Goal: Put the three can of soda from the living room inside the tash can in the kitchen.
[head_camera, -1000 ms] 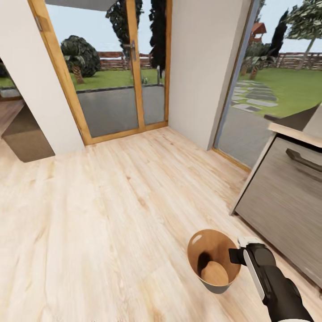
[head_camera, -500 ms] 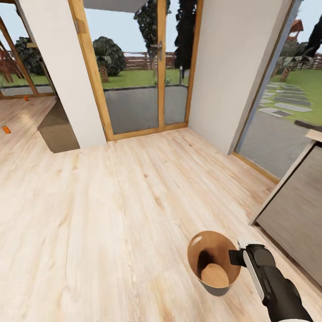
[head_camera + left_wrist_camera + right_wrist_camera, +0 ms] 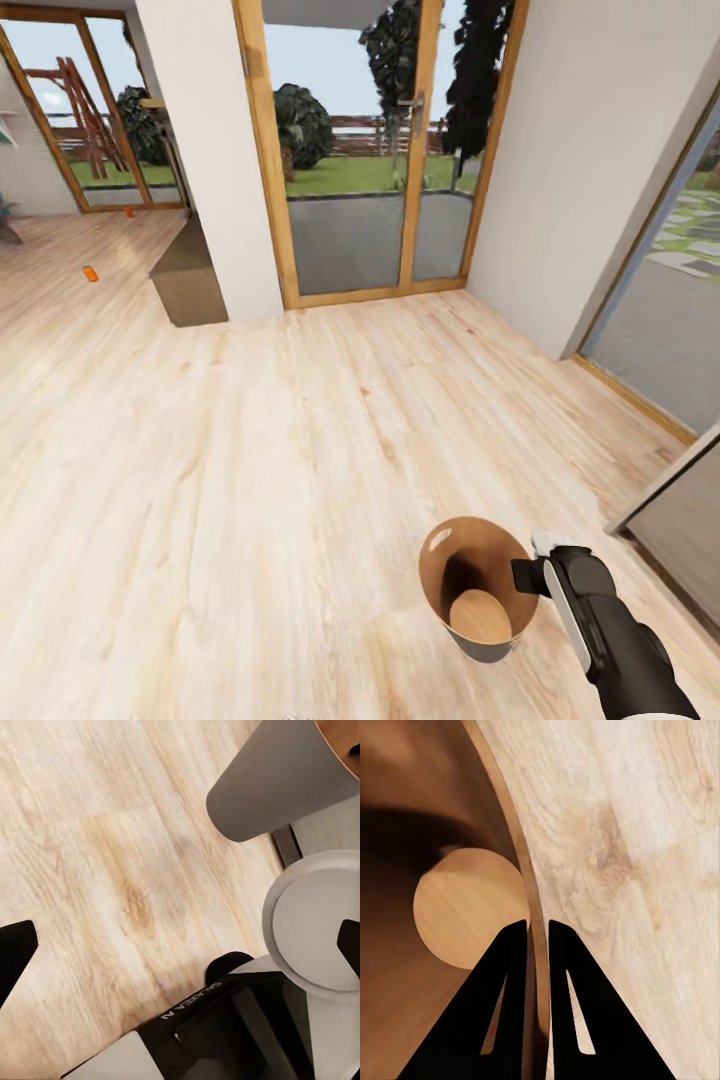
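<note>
- Copper-brown rim of the tash can [image 3: 436, 545], lower right of the head view, is clamped by the right claw [image 3: 538, 934]; its fingers [image 3: 506, 967] are nearly closed, one inside the wall and one outside.
- Grey outer wall of the same can is seen in the left wrist view; the left claw [image 3: 180, 945] is spread wide, nothing held.
- Two orange cans of soda [image 3: 90, 273] lie far off on the wood floor [image 3: 250, 450], upper left.
- Glazed wooden doors [image 3: 380, 150] are recorded beyond.
</note>
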You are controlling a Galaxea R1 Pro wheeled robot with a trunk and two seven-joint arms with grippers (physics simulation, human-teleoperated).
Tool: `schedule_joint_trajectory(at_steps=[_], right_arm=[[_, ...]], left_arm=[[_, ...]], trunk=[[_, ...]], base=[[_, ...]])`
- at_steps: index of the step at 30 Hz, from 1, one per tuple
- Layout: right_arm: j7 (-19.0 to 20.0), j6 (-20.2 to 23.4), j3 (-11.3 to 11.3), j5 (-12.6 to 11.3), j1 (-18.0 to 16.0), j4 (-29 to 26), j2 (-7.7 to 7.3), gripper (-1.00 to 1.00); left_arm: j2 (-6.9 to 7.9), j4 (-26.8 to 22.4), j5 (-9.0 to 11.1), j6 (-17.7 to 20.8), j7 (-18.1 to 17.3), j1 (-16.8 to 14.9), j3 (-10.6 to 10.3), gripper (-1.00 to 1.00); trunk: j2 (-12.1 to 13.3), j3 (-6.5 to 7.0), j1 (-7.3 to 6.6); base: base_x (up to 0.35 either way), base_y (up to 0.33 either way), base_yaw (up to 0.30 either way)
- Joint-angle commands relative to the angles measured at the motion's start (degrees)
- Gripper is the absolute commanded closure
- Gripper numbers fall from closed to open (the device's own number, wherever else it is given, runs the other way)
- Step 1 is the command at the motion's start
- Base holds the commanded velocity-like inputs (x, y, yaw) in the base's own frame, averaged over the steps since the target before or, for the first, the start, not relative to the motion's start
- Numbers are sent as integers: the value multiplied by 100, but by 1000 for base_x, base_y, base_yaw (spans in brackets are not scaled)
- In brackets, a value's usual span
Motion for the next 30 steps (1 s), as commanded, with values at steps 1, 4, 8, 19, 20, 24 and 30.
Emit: schedule_joint_trajectory(at_steps=[1, 4, 8, 19, 20, 24, 30], right_arm=[[31, -3, 0, -59, -3, -1, 1, 100], [31, -3, 0, -59, -2, -1, 1, 100], [31, -3, 0, -59, -1, -1, 1, 100], [31, -3, 0, -59, -2, -1, 1, 100], [31, -3, 0, -59, -2, -1, 1, 100], [31, -3, 0, -59, -1, -1, 1, 100], [31, -3, 0, -59, -2, -1, 1, 100]], left_arm=[[0, 0, 0, 0, -2, 0, 0, -100], [0, 0, 0, 0, -3, 1, 0, -100], [0, 0, 0, 0, -2, 0, 0, -100], [0, 0, 0, 0, 0, 1, 0, -100], [0, 0, 0, 0, 1, 2, 0, -100], [0, 0, 0, 0, 2, 2, 0, -100], [0, 0, 0, 0, 1, 1, 0, -100]], trunk=[[0, 0, 0], [0, 0, 0], [0, 0, 0], [0, 0, 0], [0, 0, 0], [0, 0, 0], [0, 0, 0]], base=[[0, 0, 291], [0, 0, 291], [0, 0, 291], [0, 0, 291], [0, 0, 291], [0, 0, 291], [0, 0, 291]])
